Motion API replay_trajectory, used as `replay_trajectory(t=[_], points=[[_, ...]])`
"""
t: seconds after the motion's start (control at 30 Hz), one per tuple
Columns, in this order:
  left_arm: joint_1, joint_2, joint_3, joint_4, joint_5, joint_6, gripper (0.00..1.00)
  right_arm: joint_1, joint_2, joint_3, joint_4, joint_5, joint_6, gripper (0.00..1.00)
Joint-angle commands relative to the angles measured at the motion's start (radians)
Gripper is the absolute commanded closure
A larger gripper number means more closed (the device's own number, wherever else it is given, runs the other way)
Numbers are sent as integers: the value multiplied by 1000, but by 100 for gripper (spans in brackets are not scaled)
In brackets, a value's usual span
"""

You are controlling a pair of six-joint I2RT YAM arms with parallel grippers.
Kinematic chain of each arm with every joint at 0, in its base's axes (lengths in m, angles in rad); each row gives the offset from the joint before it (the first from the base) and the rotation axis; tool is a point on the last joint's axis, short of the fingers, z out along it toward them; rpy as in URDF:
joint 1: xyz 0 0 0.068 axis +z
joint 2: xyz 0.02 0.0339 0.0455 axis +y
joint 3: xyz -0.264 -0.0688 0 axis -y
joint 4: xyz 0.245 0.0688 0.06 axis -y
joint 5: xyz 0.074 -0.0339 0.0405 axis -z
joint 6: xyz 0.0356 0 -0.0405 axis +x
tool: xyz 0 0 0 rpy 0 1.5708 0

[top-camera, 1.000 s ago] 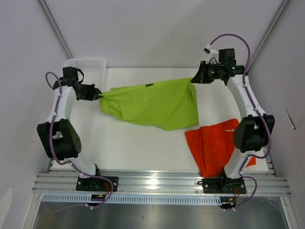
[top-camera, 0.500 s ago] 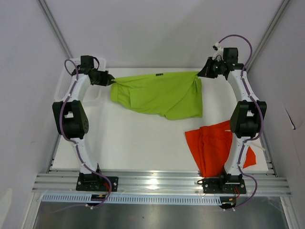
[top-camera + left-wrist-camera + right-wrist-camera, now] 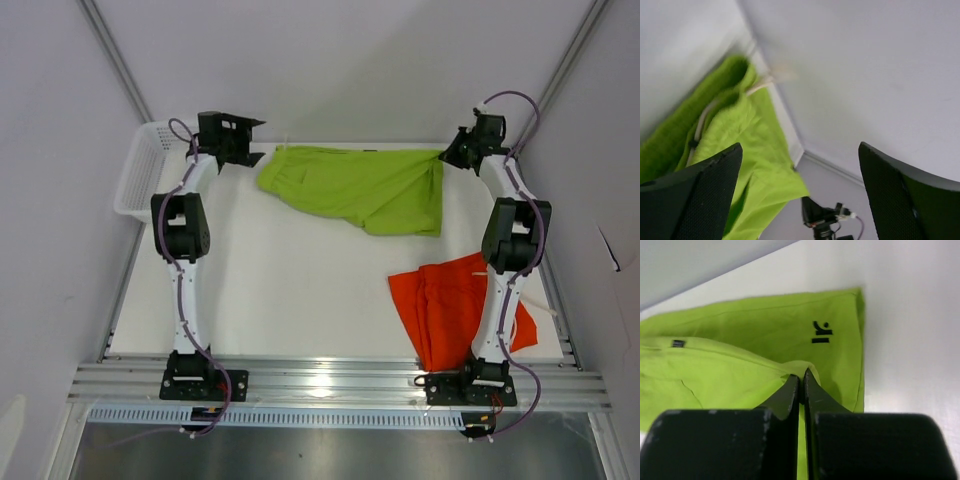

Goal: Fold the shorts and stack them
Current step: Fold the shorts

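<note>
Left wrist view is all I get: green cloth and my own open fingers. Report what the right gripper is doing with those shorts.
Observer: The right gripper is shut on a bunched corner of the lime green shorts, at the far right of the table.
Operator: Give me the position of the other pair.
Observer: The orange shorts lie loose at the near right edge, apart from the green pair.
Operator: Tell me what stands on my left side.
Observer: A white mesh basket sits at the far left corner, to the left of the left gripper.
</note>
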Motion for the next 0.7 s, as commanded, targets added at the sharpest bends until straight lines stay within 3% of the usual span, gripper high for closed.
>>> replay_trajectory(t=[0.0, 0.03, 0.07, 0.1, 0.17, 0.27, 0.43, 0.67], points=[[-3, 103, 281, 67, 58, -13, 1, -51, 38, 102, 54, 210, 63, 100], [-3, 140, 316, 71, 72, -16, 1, -47, 44, 122, 31, 227, 61, 100], [-4, 142, 314, 75, 78, -21, 1, -42, 52, 132, 21, 224, 55, 87], [-4, 133, 307, 86, 78, -18, 1, -40, 71, 146, 8, 218, 46, 66], [-4, 73, 238, 103, 66, 14, 1, -31, 95, 203, -58, 240, 43, 35], [-1, -15, 156, 113, 55, 51, 1, -34, 98, 209, -92, 224, 35, 15], [-1, -113, 95, 36, 81, 184, 1, -36, 9, 154, -126, 205, 15, 11], [-56, -222, -61, -86, 98, 414, 1, 24, -106, 61, -244, 188, -19, 13]])
